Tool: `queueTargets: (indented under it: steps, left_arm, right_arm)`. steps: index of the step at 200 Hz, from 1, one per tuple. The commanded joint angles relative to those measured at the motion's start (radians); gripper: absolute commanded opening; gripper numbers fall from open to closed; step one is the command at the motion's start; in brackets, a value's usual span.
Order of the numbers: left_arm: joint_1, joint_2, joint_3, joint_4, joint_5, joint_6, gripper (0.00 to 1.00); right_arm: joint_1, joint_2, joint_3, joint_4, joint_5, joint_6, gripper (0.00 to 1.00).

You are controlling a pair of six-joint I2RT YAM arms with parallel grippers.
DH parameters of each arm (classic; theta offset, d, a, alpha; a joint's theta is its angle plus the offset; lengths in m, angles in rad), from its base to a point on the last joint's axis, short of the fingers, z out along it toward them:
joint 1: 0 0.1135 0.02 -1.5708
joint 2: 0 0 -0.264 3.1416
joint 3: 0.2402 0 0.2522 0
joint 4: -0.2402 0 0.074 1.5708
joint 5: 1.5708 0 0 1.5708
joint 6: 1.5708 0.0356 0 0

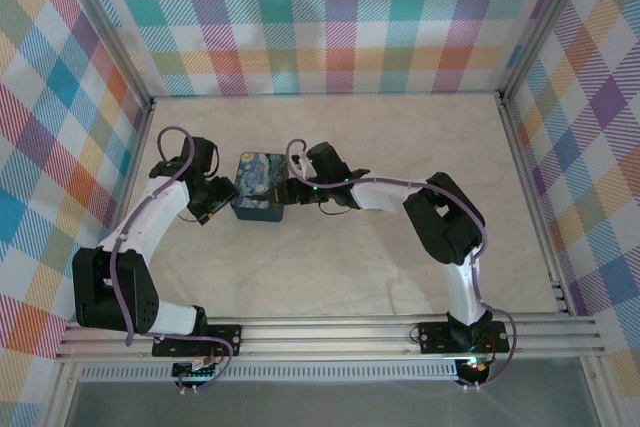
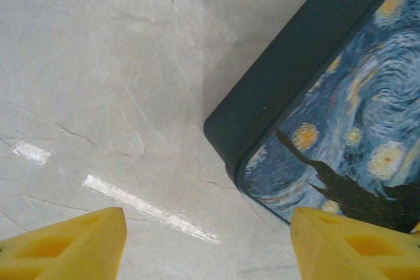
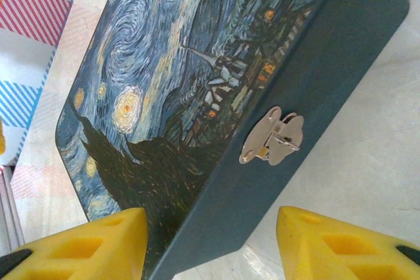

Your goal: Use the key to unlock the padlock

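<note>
Right wrist: blue swirl-painted tin (image 3: 164, 63) runs off-frame, silver clasp (image 3: 272, 137) on its dark side — left and right jaws gape, gripping nothing.

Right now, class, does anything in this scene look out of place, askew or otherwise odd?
One thing: the small silver metal clasp on the dark side wall of the blue-and-yellow swirl-painted rectangular tin has nothing hanging from it, odd for a lock-opening job. Nothing looks spilled or damaged.
</note>
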Motion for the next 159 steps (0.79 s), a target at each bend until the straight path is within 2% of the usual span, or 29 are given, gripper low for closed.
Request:
queueTargets:
  steps: [1, 48, 75, 100, 108, 112, 114, 125, 138, 159]
  left_arm:
    - [0.007, 0.001, -0.006, 0.001, -0.015, -0.008, 0.67]
    - [0.008, 0.025, 0.032, 0.009, -0.034, -0.012, 0.67]
    - [0.009, 0.045, 0.078, 0.004, -0.078, -0.001, 0.68]
    - [0.011, 0.057, 0.099, 0.033, -0.129, 0.023, 0.69]
    - [0.011, 0.05, 0.091, 0.062, -0.137, 0.035, 0.71]
    - [0.01, 0.044, 0.083, 0.087, -0.143, 0.042, 0.72]
    - [0.011, 0.042, 0.079, 0.098, -0.146, 0.045, 0.76]
    - [0.012, 0.027, 0.054, 0.154, -0.177, 0.058, 0.99]
    - [0.011, 0.016, 0.038, 0.205, -0.221, 0.093, 1.0]
    - [0.012, 0.003, 0.009, 0.278, -0.369, 0.164, 1.0]
  right_arm:
    - [0.033, 0.017, 0.021, 0.095, -0.031, 0.073, 0.53]
    - [0.095, 0.049, 0.04, 0.157, -0.067, 0.144, 0.53]
    - [0.094, -0.011, 0.01, 0.116, -0.055, 0.113, 0.55]
    - [0.068, -0.156, -0.055, -0.064, 0.042, -0.032, 0.65]
    - [0.052, -0.207, -0.087, -0.111, 0.069, -0.08, 0.83]
    - [0.041, -0.232, -0.107, -0.128, 0.077, -0.101, 0.97]
    - [0.034, -0.242, -0.117, -0.137, 0.082, -0.11, 1.0]
    - [-0.005, -0.319, -0.178, -0.186, 0.107, -0.166, 1.0]
    - [-0.066, -0.402, -0.248, -0.239, 0.153, -0.222, 1.0]
    - [-0.215, -0.566, -0.374, -0.288, 0.262, -0.33, 1.0]
